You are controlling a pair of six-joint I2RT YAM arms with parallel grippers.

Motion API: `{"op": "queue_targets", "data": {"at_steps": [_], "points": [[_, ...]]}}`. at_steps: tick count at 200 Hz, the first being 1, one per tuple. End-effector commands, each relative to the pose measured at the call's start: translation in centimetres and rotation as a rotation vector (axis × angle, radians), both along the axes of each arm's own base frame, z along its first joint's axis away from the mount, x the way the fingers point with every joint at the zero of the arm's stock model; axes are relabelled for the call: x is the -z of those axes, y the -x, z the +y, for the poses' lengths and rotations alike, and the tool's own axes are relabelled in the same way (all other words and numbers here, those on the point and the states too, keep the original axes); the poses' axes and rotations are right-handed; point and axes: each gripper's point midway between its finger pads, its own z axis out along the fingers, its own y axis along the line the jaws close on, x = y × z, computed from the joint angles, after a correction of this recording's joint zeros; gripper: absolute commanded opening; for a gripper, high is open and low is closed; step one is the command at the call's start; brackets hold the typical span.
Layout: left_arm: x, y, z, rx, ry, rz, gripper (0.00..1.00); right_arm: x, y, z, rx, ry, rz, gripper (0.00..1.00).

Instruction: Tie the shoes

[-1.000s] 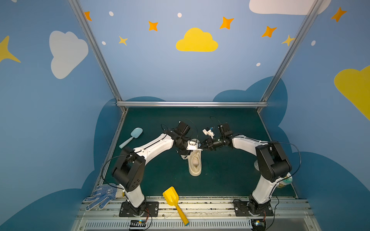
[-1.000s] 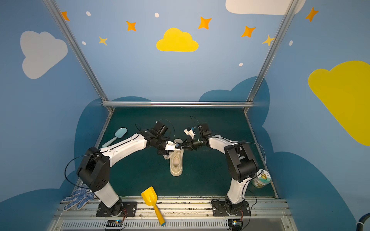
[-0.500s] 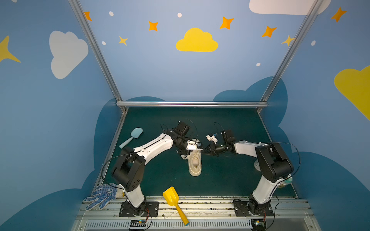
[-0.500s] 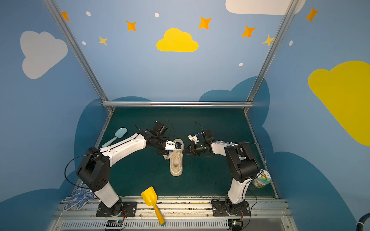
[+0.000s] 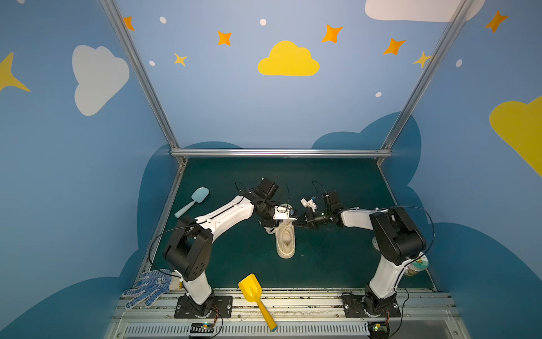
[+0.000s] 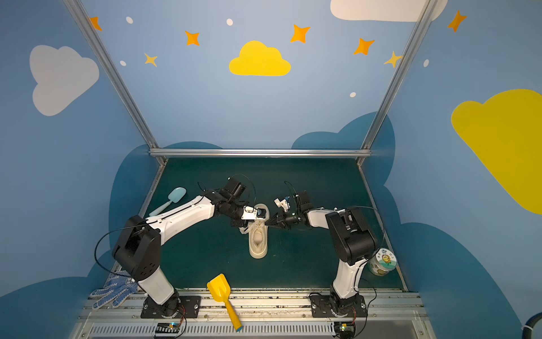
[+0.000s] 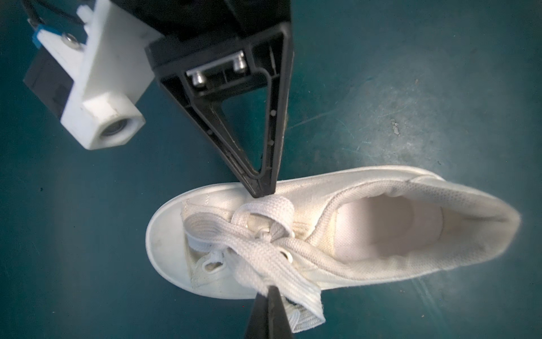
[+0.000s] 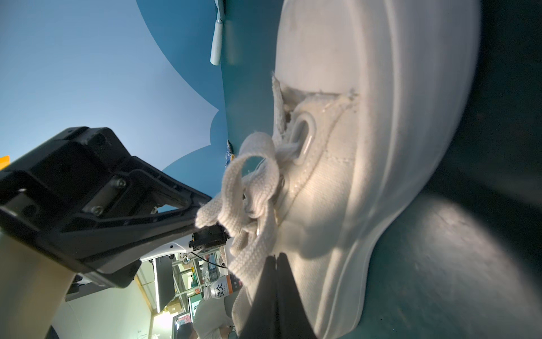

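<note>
As I look from the front edge, the yellow shovel (image 5: 254,292) lies nearest, and behind it the sneaker (image 5: 286,246) stands mid-way on the green mat (image 5: 337,264), heel toward me. Over its laces (image 7: 258,249) both grippers meet — the left gripper (image 7: 270,290) pinches one lace strand, the right gripper (image 8: 275,259) is closed, its tip touching a loop — whether it grips, I cannot tell.

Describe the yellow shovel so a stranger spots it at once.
Go to the near edge of the dark green mat. Between the arm bases lies the yellow shovel, handle across the metal rail. Unlike the pale blue scoop, it is bright yellow.
</note>
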Motion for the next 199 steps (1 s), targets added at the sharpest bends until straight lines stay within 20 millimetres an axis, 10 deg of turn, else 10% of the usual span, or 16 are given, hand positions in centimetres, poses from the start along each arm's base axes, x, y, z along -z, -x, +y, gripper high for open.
{"op": "queue_targets", "data": {"at_steps": [1, 199], "points": [[-0.4, -0.2, -0.5, 0.004, 0.023, 0.013, 0.03, 0.4, 0.3, 0.3, -0.013, -0.011, 0.018, 0.04], [1.1, 0.5, -0.9, 0.0, 0.029, 0.084, 0.03, -1.5, 0.1, 2.1, -0.048, -0.123, 0.004, 0.05]]}}
